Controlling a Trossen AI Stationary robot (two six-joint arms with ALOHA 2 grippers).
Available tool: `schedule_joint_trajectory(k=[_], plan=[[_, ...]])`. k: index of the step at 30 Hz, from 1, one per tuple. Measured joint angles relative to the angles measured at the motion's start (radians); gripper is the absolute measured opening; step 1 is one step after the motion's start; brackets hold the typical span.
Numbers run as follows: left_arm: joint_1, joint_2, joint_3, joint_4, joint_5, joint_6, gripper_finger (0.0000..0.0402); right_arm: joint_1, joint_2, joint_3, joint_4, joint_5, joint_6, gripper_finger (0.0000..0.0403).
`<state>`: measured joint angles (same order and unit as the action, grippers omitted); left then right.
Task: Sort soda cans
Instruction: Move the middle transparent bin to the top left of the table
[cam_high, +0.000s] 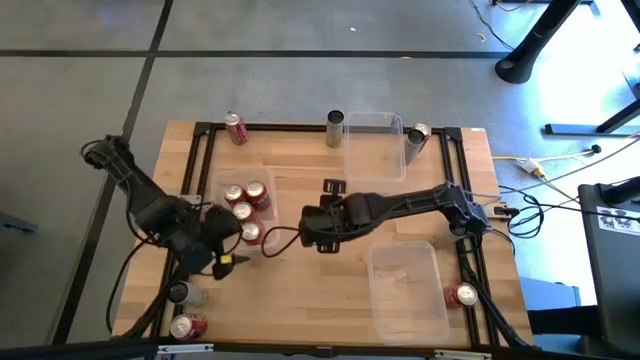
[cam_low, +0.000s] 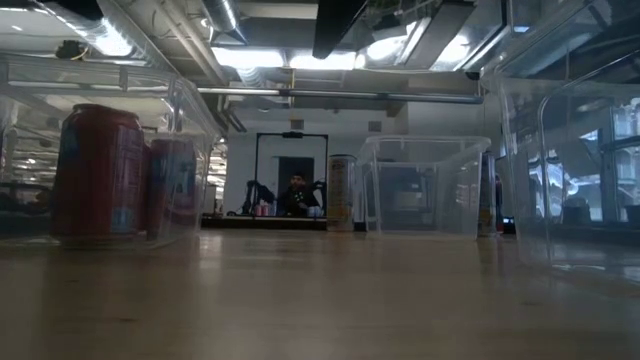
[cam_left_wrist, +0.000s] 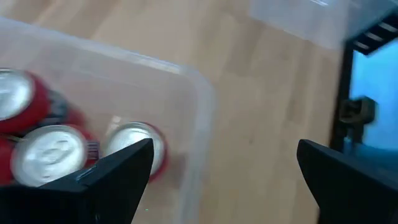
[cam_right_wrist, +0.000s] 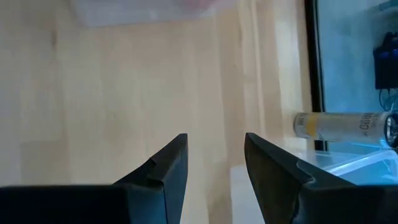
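Note:
Several red soda cans (cam_high: 245, 205) stand upright in a clear bin (cam_high: 222, 180) at the table's left; they also show as red soda cans (cam_left_wrist: 56, 152) in the left wrist view. My left gripper (cam_high: 222, 240) (cam_left_wrist: 224, 144) hangs open above the bin's near right corner, with nothing between its fingers. My right gripper (cam_high: 315, 232) (cam_right_wrist: 216, 135) hovers over bare wood at the table's middle, its fingers apart and empty. Loose cans: a red one (cam_high: 236, 128) standing at the far left, a tall one (cam_high: 335, 128) upright at the far middle, and two (cam_high: 418, 135) at the far right.
An empty clear bin (cam_high: 375, 145) sits at the far middle and another (cam_high: 408, 290) at the near right, with a red can (cam_high: 465, 295) beside it. Two more cans (cam_high: 183, 308) stand at the near left corner. Bare wood lies between the bins.

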<state>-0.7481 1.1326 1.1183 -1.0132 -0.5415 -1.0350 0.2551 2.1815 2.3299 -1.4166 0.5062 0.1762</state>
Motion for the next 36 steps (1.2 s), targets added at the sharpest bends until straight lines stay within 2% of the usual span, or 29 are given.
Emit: schedule_joint_trajectory(k=[7,10,14,18,21,29,35,36], plan=[[-0.043,0.126,0.0,-0.011,0.034,0.02,0.0384,0.05,0.0,0.0,0.0,0.008,0.03,0.0156],[-0.042,0.169,0.0,-0.094,0.041,-0.008,0.0384,0.063,0.0,0.0,0.0,0.009,0.034,0.0156],[-0.038,0.187,-0.001,-0.217,0.059,-0.086,0.0384,0.08,0.0,0.0,-0.001,0.009,0.042,0.0156],[-0.038,0.187,-0.001,-0.192,0.102,-0.071,0.0365,0.088,0.0,0.0,-0.012,0.017,0.058,0.0156],[-0.039,0.189,-0.01,-0.147,0.124,-0.033,0.0321,0.093,0.0,0.0,-0.018,0.029,0.063,0.0156],[-0.032,0.191,-0.099,-0.152,0.131,-0.027,0.0175,0.093,0.0,0.0,-0.025,0.033,0.067,0.0156],[0.002,0.191,-0.099,-0.136,0.139,0.111,0.0044,0.093,-0.001,0.0,-0.025,0.032,0.067,0.0156],[0.01,0.191,-0.099,-0.136,0.138,0.135,0.0032,0.093,-0.001,0.0,-0.025,0.032,0.067,0.0156]])
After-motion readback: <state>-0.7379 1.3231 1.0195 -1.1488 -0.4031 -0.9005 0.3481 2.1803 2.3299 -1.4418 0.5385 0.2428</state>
